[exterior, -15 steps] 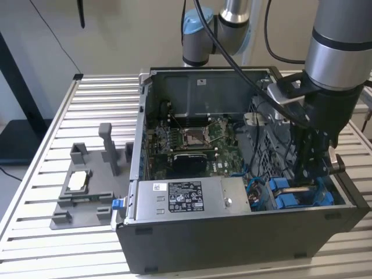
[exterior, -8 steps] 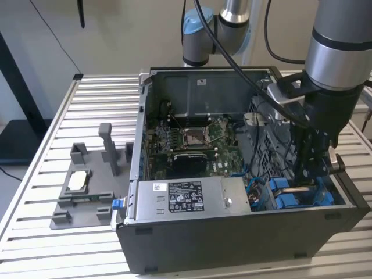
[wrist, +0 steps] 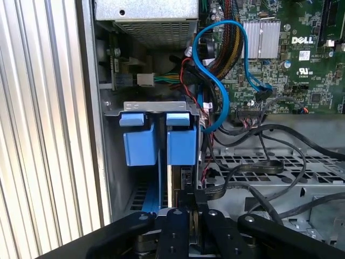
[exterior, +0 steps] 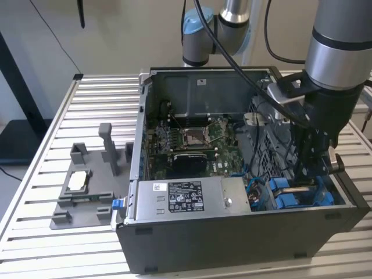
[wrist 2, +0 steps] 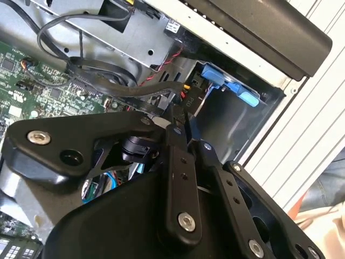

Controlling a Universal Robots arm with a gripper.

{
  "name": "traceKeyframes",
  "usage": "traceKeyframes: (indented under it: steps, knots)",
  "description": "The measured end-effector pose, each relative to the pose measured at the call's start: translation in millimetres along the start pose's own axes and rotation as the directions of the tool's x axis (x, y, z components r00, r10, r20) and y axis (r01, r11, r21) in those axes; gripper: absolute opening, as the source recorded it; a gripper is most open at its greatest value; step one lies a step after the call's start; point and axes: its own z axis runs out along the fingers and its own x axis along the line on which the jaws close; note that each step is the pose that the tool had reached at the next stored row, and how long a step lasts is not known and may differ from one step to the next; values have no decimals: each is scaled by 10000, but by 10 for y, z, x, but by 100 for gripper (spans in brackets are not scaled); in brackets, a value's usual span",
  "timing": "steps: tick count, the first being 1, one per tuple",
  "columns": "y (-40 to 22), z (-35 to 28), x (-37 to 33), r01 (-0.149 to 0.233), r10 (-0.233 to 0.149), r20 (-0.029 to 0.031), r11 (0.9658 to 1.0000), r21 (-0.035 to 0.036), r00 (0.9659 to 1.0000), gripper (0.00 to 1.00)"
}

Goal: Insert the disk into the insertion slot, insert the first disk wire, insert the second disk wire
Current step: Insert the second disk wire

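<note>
The hand (exterior: 307, 174) hangs low inside the open computer case (exterior: 232, 244), at the drive bay near the exterior view's right. Its fingers (wrist: 180, 229) are pinched narrow on a black wire connector (wrist: 188, 186), w/ the cable (wrist: 253, 167) trailing off. The disk (wrist: 171, 186) sits edge-on in the insertion slot (wrist: 156, 108), just beside the blue carrier tabs (wrist: 156, 140). A grey fixture (exterior: 87, 186) rests on the slatted surface (exterior: 35, 232), right beside the case.

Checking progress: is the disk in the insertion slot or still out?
In. The first wrist view shows the disk standing on edge inside the insertion slot, blue carrier tabs seated at the cage's mouth, the gripper beside it.
</note>
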Motion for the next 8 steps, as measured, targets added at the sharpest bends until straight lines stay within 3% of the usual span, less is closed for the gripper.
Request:
traceKeyframes:
  steps: [8]
  knots:
    - [2,13,0,0,0,-7,10000,0,10000,16]
